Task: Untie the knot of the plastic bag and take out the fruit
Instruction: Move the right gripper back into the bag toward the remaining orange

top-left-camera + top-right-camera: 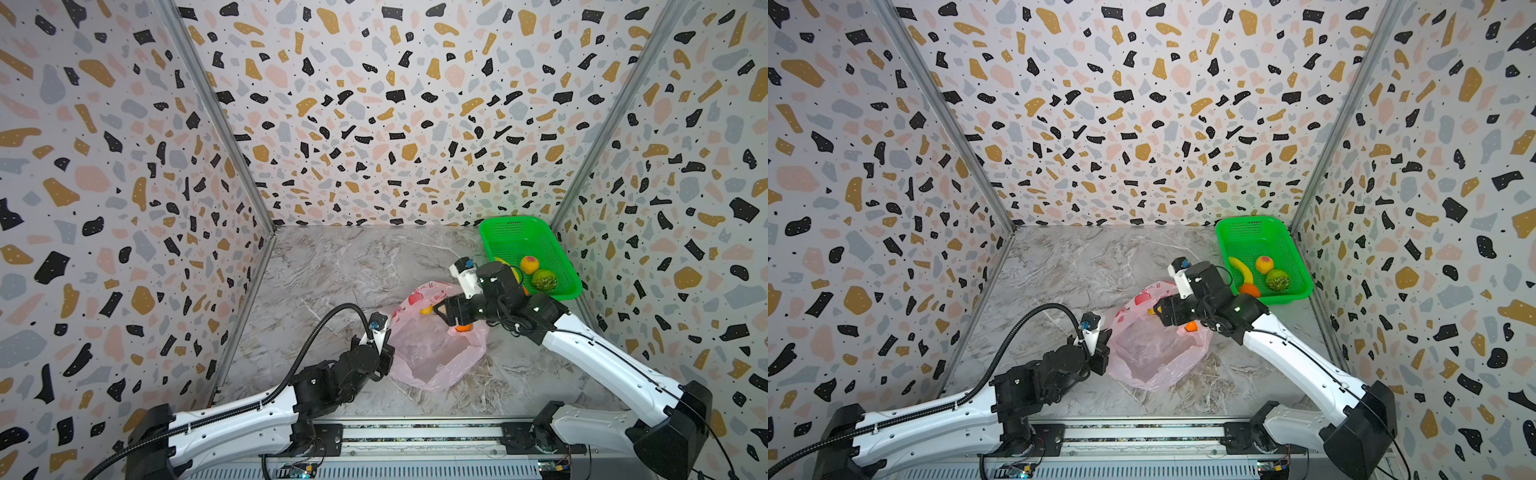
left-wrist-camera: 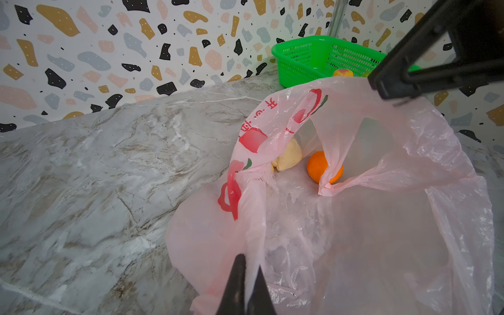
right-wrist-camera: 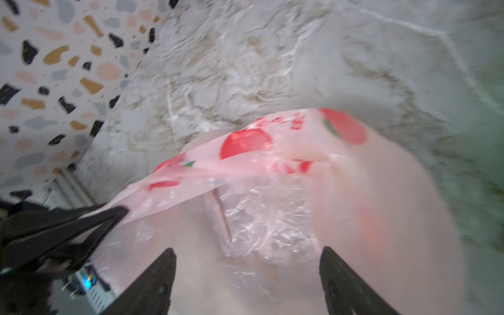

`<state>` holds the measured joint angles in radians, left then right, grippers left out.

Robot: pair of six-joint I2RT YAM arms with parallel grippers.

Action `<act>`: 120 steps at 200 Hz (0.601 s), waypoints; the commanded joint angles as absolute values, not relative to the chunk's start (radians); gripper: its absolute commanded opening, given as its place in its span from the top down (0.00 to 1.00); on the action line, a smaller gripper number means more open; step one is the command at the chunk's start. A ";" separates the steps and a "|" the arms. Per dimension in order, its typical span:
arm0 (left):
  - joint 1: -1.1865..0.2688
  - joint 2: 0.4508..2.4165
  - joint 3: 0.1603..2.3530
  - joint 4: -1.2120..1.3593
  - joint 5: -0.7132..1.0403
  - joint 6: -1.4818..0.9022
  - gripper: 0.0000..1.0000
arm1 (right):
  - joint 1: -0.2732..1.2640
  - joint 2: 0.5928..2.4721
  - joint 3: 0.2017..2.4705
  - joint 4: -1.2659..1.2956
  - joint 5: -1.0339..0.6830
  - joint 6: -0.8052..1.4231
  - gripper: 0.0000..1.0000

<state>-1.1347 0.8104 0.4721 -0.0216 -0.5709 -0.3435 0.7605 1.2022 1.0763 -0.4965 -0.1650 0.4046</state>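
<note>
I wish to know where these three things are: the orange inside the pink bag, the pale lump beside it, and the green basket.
orange point(image 2: 316, 165): left wrist view, on its bare peel.
pale lump point(image 2: 290, 156): left wrist view, on its middle.
green basket point(image 2: 302, 68): left wrist view, on its outer wall.

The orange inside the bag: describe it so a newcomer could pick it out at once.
Find the pink plastic bag lying open on the marble table. Look into its mouth. The orange is the round bright one, partly behind a fold of film, beside the pale beige lump.
</note>
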 commanded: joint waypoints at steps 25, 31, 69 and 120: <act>-1.138 0.789 0.470 0.041 -0.635 -0.368 1.00 | 0.859 1.335 0.971 -0.316 -0.155 0.451 0.19; -1.138 0.784 0.467 0.044 -0.641 -0.370 1.00 | 0.862 1.360 0.958 -0.288 -0.163 0.450 0.19; -1.138 0.752 0.464 0.042 -0.657 -0.378 1.00 | 0.877 1.472 0.918 -0.168 -0.204 0.437 0.21; -1.138 0.766 0.464 0.053 -0.609 -0.374 1.00 | 0.884 1.549 0.894 -0.012 -0.266 0.494 0.24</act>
<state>-1.1347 0.7586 0.4709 0.0059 -0.6292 -0.3676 0.8776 1.5295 0.8810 -0.1364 -0.2325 0.4599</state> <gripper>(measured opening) 0.047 0.762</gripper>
